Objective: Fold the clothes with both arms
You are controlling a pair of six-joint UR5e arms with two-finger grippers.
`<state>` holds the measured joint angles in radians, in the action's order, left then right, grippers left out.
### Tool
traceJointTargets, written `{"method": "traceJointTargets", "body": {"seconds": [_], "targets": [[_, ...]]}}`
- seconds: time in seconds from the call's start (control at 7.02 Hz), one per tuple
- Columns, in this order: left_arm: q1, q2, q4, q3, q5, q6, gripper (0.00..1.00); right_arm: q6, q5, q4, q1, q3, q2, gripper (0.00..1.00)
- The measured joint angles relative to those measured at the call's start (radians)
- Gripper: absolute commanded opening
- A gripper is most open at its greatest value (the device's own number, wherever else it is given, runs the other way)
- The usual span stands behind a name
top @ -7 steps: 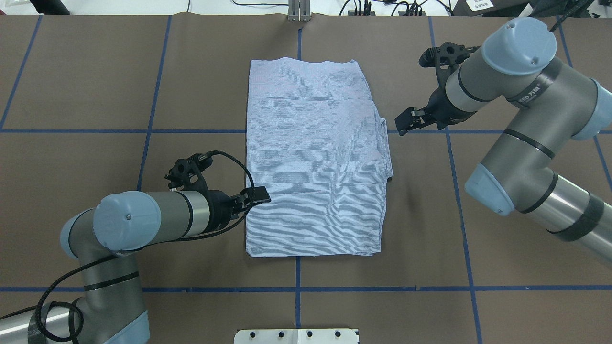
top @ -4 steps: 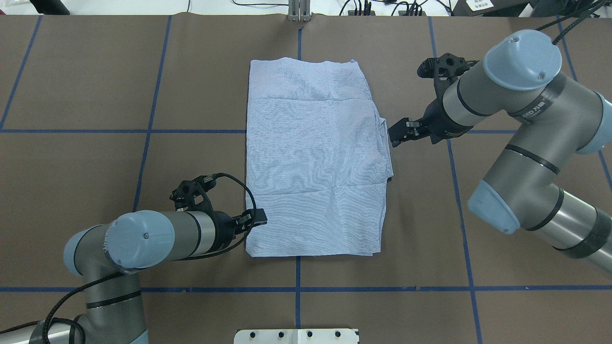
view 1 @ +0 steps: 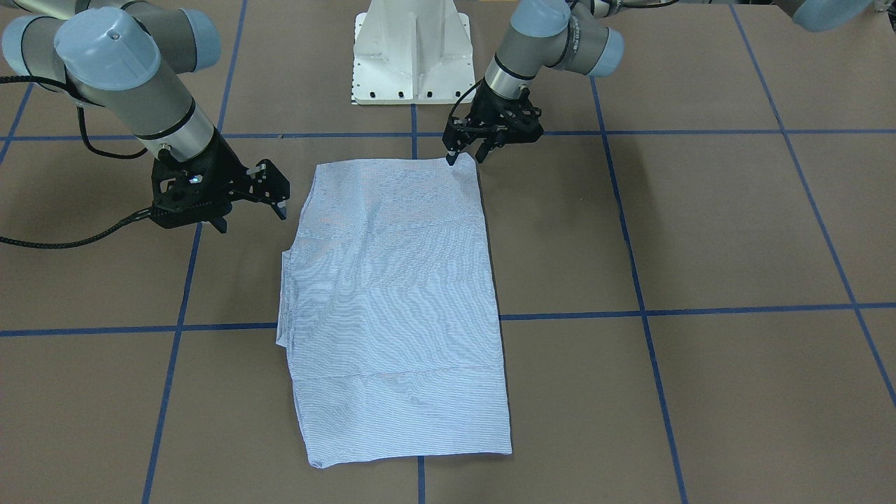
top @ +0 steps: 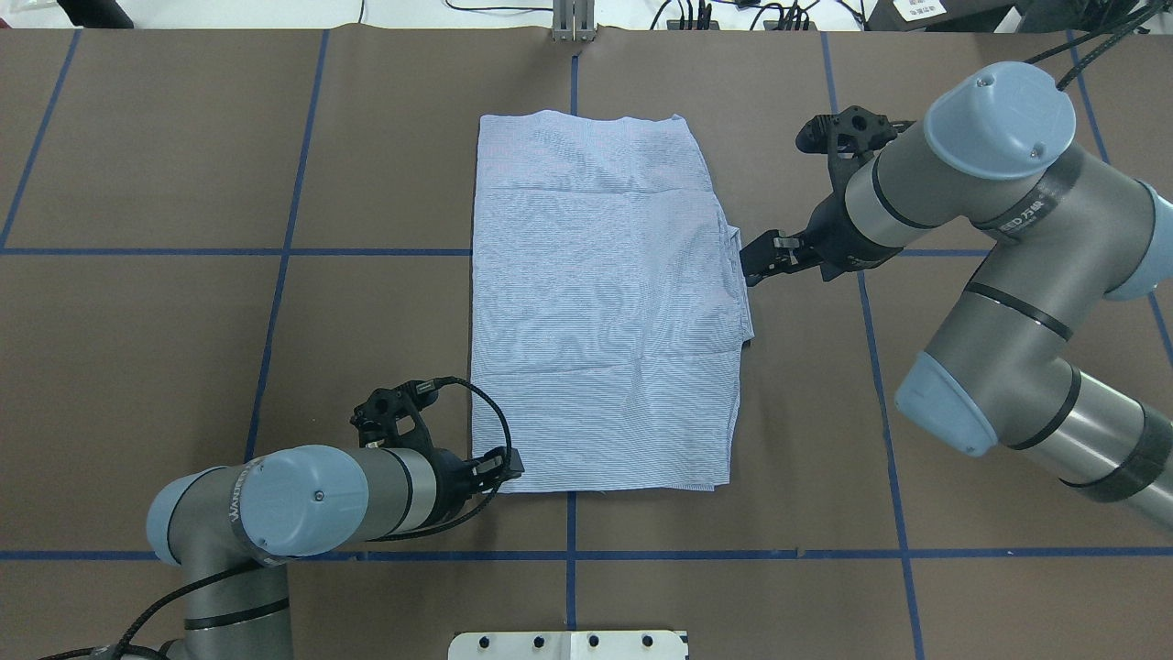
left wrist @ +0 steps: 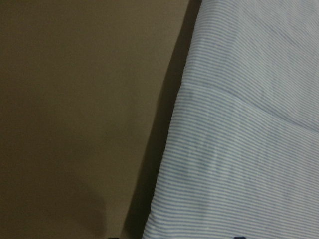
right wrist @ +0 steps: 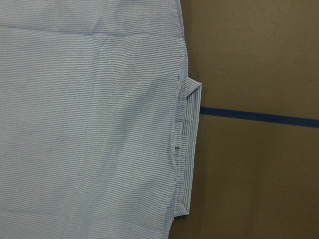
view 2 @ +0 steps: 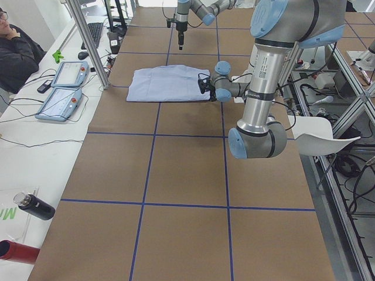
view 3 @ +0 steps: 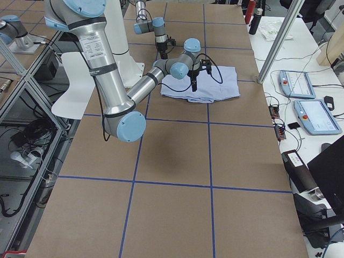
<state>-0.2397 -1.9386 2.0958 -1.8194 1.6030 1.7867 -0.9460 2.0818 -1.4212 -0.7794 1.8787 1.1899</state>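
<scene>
The striped shirt (top: 605, 302) is lying flat in the middle of the brown worktop (top: 183, 321), folded into a tall rectangle. Going by the overhead view, the left fingers (view 1: 449, 157) are sitting right at its 7 o'clock corner. They're spread apart and not pinching anything I can make out. The right fingers (view 1: 280, 203) are hanging just off the 3 o'clock edge, also spread wide. They're pointing at a narrow folded strip (top: 740, 275) that's poking out from under the top layer there. They're not actually touching it. Blue tape lines (top: 275, 251) are crossing the worktop in a grid, and the white base (top: 568, 644) is showing at 6 o'clock.
</scene>
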Motion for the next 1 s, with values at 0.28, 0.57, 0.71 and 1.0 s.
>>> {"method": "traceJointTargets", "body": {"seconds": [0.28,0.57,0.71,1.0], "targets": [[0.006,-0.006,-0.020,-0.006,0.000,0.000,0.57,0.000,0.000,0.000,0.000,-0.002,0.000,1.00],[0.006,-0.007,-0.051,-0.011,0.000,0.000,0.57,0.000,0.000,-0.001,0.001,-0.004,0.000,1.00],[0.005,-0.007,-0.060,-0.011,0.000,0.000,0.57,0.000,-0.001,-0.001,0.002,-0.005,0.000,1.00],[0.002,-0.006,-0.067,-0.009,0.000,0.000,0.57,0.000,-0.004,-0.001,0.003,-0.008,0.000,1.00]]}}
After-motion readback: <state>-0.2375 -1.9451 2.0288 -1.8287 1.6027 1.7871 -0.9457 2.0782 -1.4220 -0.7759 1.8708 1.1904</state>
